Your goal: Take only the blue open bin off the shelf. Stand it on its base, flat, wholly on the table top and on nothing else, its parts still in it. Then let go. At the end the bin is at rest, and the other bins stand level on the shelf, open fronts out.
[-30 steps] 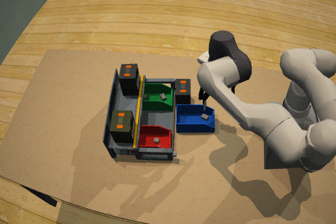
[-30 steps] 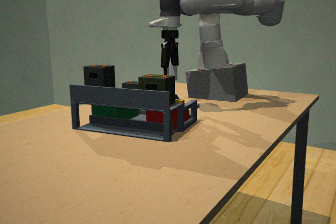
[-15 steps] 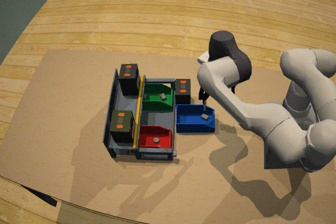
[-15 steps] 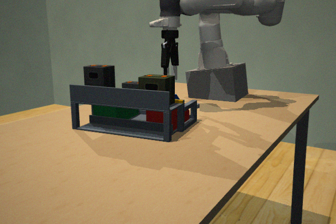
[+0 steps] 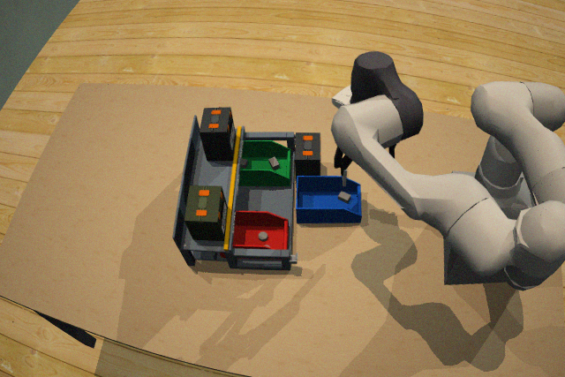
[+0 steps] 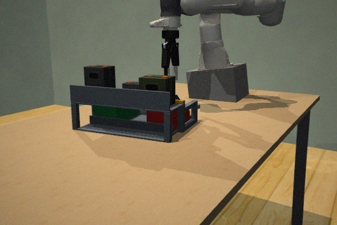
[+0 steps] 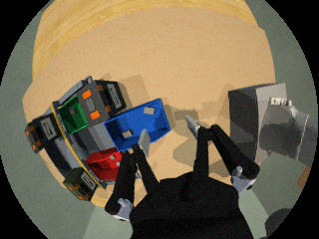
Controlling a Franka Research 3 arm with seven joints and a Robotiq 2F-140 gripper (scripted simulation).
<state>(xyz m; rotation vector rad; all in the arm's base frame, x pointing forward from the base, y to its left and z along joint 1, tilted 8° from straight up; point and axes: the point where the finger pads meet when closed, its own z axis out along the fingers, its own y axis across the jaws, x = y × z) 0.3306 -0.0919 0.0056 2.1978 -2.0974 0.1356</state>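
Observation:
The blue open bin (image 5: pixel 328 199) stands upright on the table top, just right of the grey shelf (image 5: pixel 237 194), with a small grey part (image 5: pixel 344 196) inside it. In the wrist view the blue bin (image 7: pixel 136 125) lies below and left of the fingers. My gripper (image 5: pixel 342 167) hangs above the bin's far right corner, well clear of it, with its fingers apart and nothing between them. It also shows in the exterior view (image 6: pixel 170 74) and the wrist view (image 7: pixel 166 131). In the exterior view the bin is almost wholly hidden behind the shelf.
On the shelf a green bin (image 5: pixel 264 162) and a red bin (image 5: pixel 259 230) stand with parts inside. Two dark boxes (image 5: pixel 216 131) (image 5: pixel 205 210) sit on the shelf's upper level. Another dark box (image 5: pixel 306 147) stands by the blue bin's far side. The robot base (image 6: pixel 217 85) is to the right.

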